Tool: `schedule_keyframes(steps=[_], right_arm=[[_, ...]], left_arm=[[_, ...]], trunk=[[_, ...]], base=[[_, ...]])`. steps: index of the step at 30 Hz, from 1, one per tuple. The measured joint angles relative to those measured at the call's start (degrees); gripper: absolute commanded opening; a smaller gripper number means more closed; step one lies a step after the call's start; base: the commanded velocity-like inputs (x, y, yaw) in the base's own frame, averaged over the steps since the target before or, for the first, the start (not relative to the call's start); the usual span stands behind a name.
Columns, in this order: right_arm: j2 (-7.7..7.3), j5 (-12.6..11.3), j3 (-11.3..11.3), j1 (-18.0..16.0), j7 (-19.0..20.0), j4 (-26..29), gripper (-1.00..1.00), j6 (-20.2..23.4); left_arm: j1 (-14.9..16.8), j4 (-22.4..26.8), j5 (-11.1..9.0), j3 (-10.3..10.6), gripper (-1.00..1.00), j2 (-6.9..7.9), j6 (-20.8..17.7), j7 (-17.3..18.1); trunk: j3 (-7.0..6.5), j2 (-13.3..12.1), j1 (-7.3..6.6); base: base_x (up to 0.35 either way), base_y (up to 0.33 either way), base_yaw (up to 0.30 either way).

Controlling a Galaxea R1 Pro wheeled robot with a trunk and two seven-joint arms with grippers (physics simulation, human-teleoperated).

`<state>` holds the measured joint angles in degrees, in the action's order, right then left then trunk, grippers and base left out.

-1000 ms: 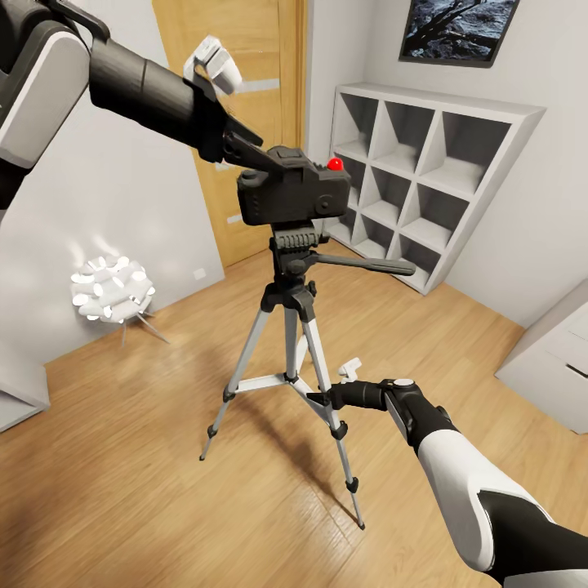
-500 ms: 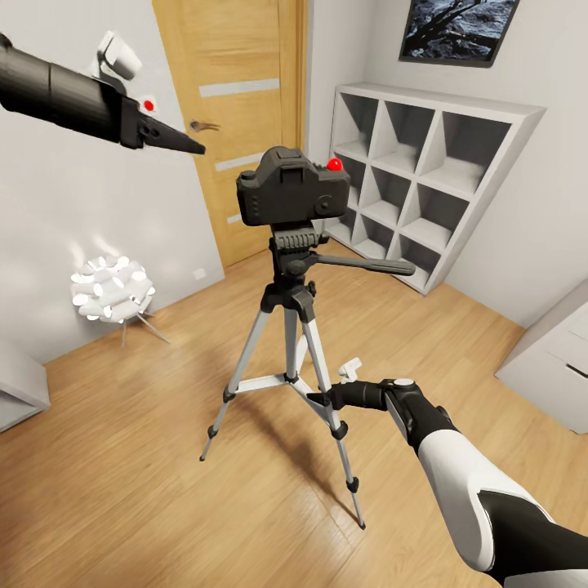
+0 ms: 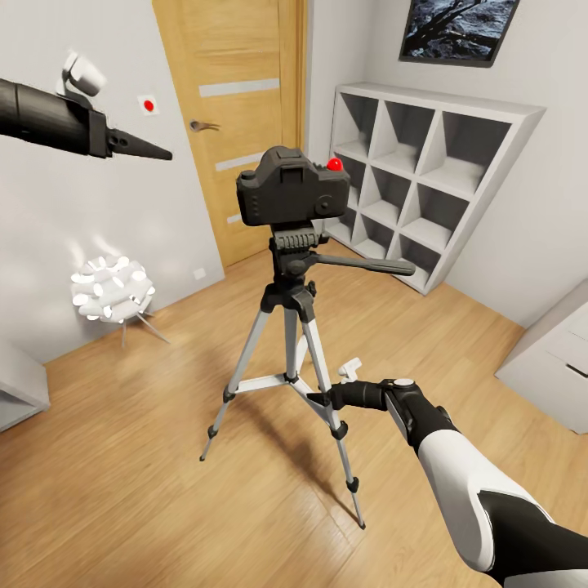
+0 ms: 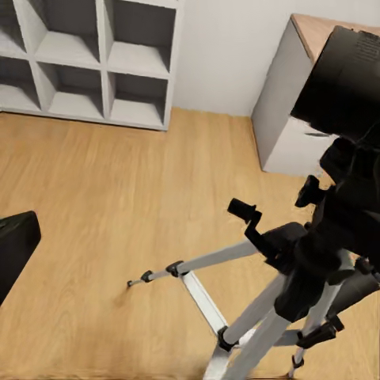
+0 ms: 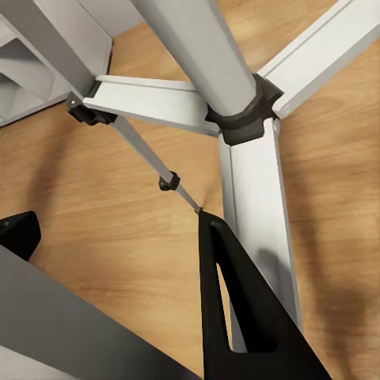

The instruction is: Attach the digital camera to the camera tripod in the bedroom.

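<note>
The black digital camera [image 3: 290,194], with a red dot on top, sits upright on the pan head of the camera tripod [image 3: 292,327], which stands on the wood floor. My left gripper [image 3: 152,149] hangs open and empty at the upper left, well clear of the camera. One of its fingers [image 4: 14,247] shows in the left wrist view, with the camera [image 4: 344,79] and tripod [image 4: 261,317] beyond it. Low down, my right gripper [image 3: 320,398] is shut around a silver tripod leg [image 5: 87,317]. Its black finger [image 5: 237,317] lies beside the leg brace [image 5: 237,119].
A white cube shelf [image 3: 433,180] stands behind the tripod at the right, beside a wooden door [image 3: 237,98]. A white spiky floor lamp [image 3: 112,290] sits at the left wall. A white cabinet [image 3: 551,359] is at the right edge. Open wood floor lies in front.
My left gripper let go of the camera and drew back to the upper left. The camera stays on the tripod head. The right arm has not moved.
</note>
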<state>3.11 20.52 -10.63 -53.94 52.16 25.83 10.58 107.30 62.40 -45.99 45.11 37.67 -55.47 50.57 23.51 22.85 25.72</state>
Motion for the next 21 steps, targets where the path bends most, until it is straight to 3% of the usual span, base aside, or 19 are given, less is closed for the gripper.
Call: schedule_keyframes(steps=[3, 6, 9, 12, 14, 16, 17, 19, 21], right_arm=[[0.00, 0.0, 0.0, 0.0, 0.0, 0.0, -1.00, 0.0], [-0.01, 0.0, 0.0, 0.0, 0.0, 0.0, -1.00, 0.0], [0.00, 0.0, 0.0, 0.0, 0.0, 0.0, -1.00, 0.0], [-0.02, 0.0, 0.0, -0.1, 0.0, -0.1, -1.00, 0.0], [-0.04, 0.0, 0.0, 0.0, 0.2, 0.1, -1.00, 0.0], [-0.01, 0.0, 0.0, 0.0, 0.1, 0.1, -1.00, 0.0], [-0.01, -0.1, 0.0, 0.0, -0.1, 0.0, -1.00, 0.1], [0.00, -0.1, 0.0, 0.0, -0.1, 0.0, -1.00, 0.1], [0.00, -0.1, 0.0, 0.0, -0.1, 0.1, -1.00, 0.1]], left_arm=[[-2.6, -3.2, 0.0, 0.2, 1.00, 0.12, 0.0, -0.1], [-7.6, -7.8, 0.1, 0.3, 1.00, 0.00, 0.0, -0.2], [-13.8, -14.6, 0.2, 0.4, 1.00, -0.50, 0.2, -0.4], [-20.0, -23.9, 0.6, 0.4, 1.00, -2.06, 0.8, -0.6], [-24.5, -32.6, 0.9, 0.5, 1.00, -4.12, 2.5, -0.7], [-28.2, -42.6, 1.1, 0.6, 1.00, -6.84, 6.7, -1.0], [-30.0, -49.2, 1.0, 0.6, 1.00, -8.99, 10.8, -1.7], [-33.5, -55.9, 1.0, 0.5, 1.00, -11.96, 17.8, -4.6], [-37.0, -58.2, 1.0, 0.7, 1.00, -13.46, 22.0, -8.2]], trunk=[[0.00, 0.0, 0.00], [0.01, 0.0, 0.00], [0.01, 0.0, 0.00], [0.01, 0.0, -0.01], [0.01, 0.0, 0.01], [0.02, 0.0, 0.01], [0.01, 0.0, 0.00], [0.01, 0.0, 0.00], [0.02, 0.0, 0.00]], base=[[0.000, 0.000, 0.000], [0.000, 0.000, 0.000], [0.000, 0.000, 0.000], [0.000, 0.000, 0.000], [0.000, 0.000, 0.000], [0.000, 0.000, 0.000], [0.000, 0.000, 0.000], [0.000, 0.000, 0.000], [0.000, 0.000, 0.000]])
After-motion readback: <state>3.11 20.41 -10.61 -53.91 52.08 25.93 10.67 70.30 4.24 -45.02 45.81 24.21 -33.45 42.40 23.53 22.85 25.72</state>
